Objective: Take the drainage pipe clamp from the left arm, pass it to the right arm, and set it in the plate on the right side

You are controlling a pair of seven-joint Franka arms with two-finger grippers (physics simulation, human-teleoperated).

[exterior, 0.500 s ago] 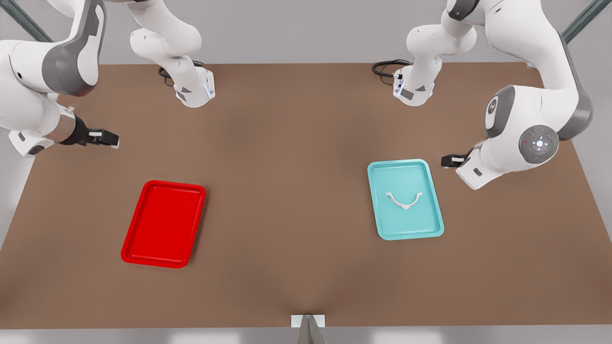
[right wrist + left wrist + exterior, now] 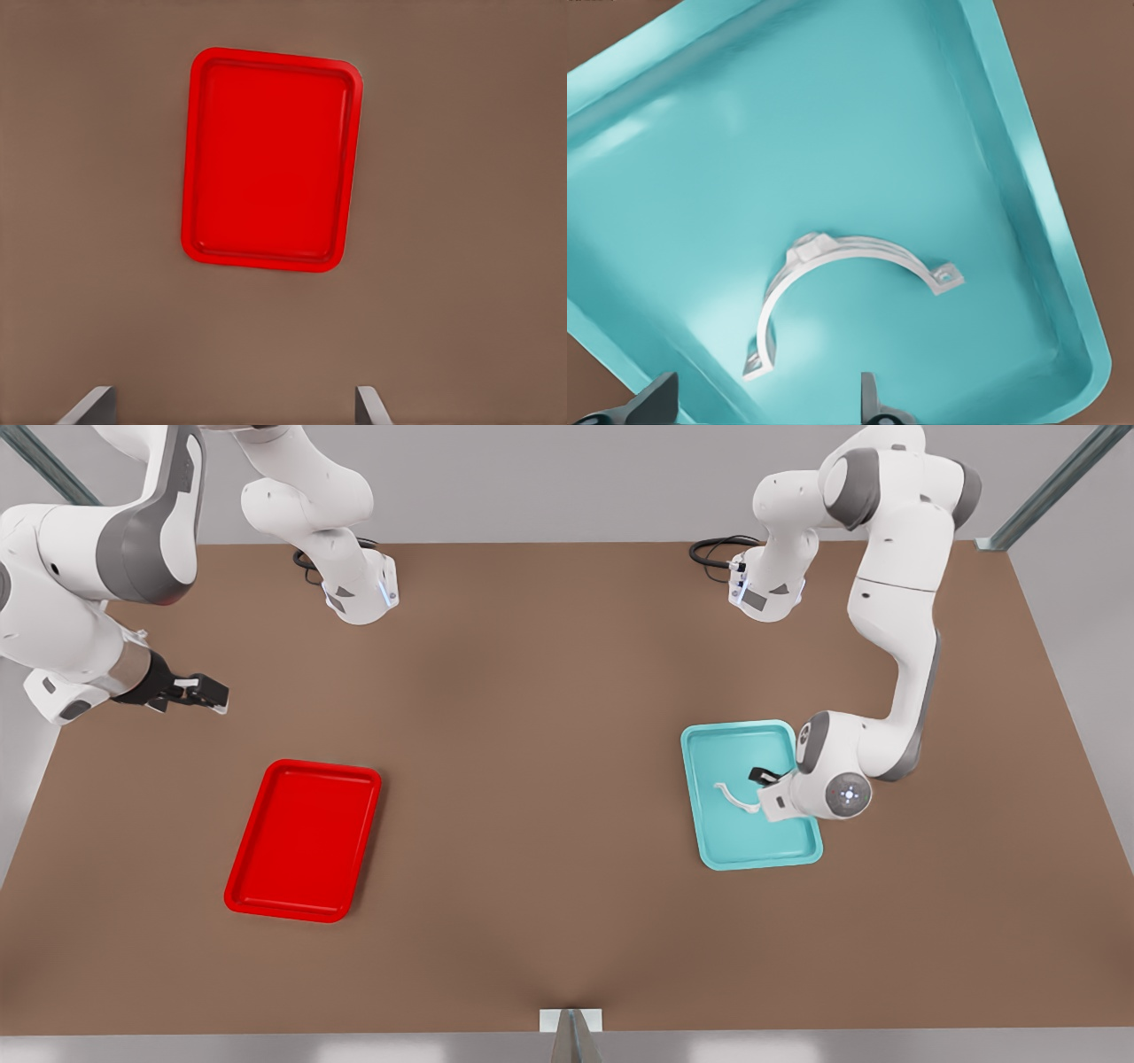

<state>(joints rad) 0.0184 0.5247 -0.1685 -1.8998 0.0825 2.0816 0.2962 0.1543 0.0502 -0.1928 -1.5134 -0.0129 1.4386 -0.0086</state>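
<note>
Drainage pipe clamp [image 2: 734, 798] half behind left claw [image 2: 760, 776]

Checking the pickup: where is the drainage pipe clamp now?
The drainage pipe clamp lies flat in the teal tray on the front view's right, with the left end effector open just over it.

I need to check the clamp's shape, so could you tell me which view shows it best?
The left wrist view: the drainage pipe clamp lies whole in the teal tray. In the front view, the left claw partly covers the clamp.
</note>
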